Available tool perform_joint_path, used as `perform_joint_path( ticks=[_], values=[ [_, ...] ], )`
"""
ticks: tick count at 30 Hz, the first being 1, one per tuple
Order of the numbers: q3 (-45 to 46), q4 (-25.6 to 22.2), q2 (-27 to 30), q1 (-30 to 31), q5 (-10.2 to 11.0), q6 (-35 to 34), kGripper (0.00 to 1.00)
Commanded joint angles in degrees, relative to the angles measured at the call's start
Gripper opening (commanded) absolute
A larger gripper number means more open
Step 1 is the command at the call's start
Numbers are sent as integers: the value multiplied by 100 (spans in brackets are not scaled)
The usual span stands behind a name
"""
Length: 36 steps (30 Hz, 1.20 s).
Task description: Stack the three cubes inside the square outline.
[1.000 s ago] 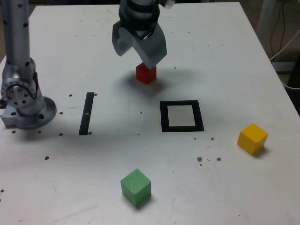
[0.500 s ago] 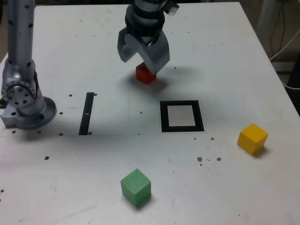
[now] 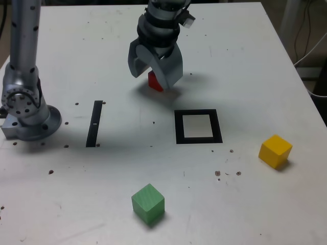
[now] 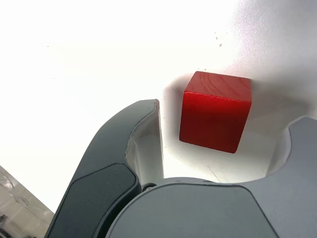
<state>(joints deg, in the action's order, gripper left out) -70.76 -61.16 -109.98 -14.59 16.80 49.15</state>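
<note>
while two jaws stand open, three cubes sit apart.

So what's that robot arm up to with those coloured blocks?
It seems about to pick up the red block. Its open fingers are around that block, with gaps on both sides, so nothing is gripped. The yellow block and green block sit apart on the table. The black square outline holds no block, so no stack is started.
</note>
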Motion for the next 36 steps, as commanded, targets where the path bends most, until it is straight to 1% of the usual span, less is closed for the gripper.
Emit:
perform_joint_path(
  ticks=[1, 8, 16, 24, 29, 36],
  values=[
    [6, 25, -4, 0, 7, 2, 79],
    [-18, 59, -81, -16, 32, -78, 63],
    [-14, 62, -105, -35, 24, -108, 58],
    [-52, 55, -121, -44, 15, -188, 48],
    [-114, 21, -141, -44, 13, -264, 37],
    [-163, -30, -170, -44, -4, -314, 29]
  ],
)
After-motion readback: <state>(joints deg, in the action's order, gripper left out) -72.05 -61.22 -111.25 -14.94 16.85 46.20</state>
